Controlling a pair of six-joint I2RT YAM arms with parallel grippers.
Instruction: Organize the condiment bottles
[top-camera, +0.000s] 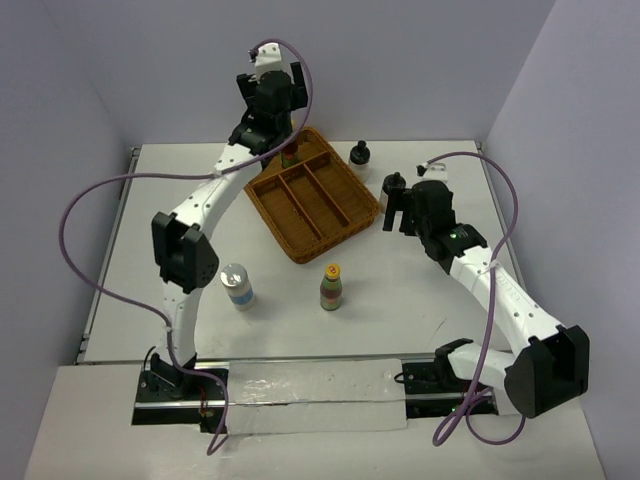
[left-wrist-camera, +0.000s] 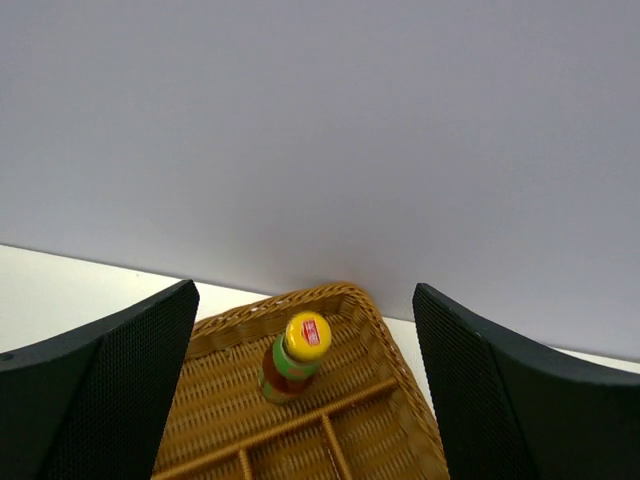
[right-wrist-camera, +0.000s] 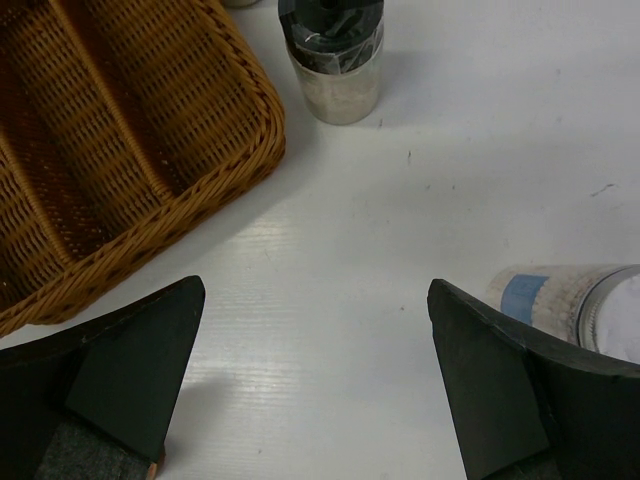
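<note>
the left gripper (left-wrist-camera: 304, 300) is seen released, its black mesh-textured pads (left-wrist-camera: 120, 380) spread wide of a slim yellow-capped bottle (left-wrist-camera: 292, 357), which is found upright in the end compartment of the woven wicker basket (left-wrist-camera: 385, 345). the right gripper (right-wrist-camera: 315, 300) is likewise held open over the white table (right-wrist-camera: 400, 200). a blue-labelled white bottle (right-wrist-camera: 560, 295) beside its finger is shown only by the right wrist view, and a squat black-capped bottle (right-wrist-camera: 335, 60) is seen near the basket's corner.

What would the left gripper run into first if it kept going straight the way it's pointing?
Most likely the grey wall behind the table. It lies beyond the fingers of the open left gripper, though depth is unclear.
</note>
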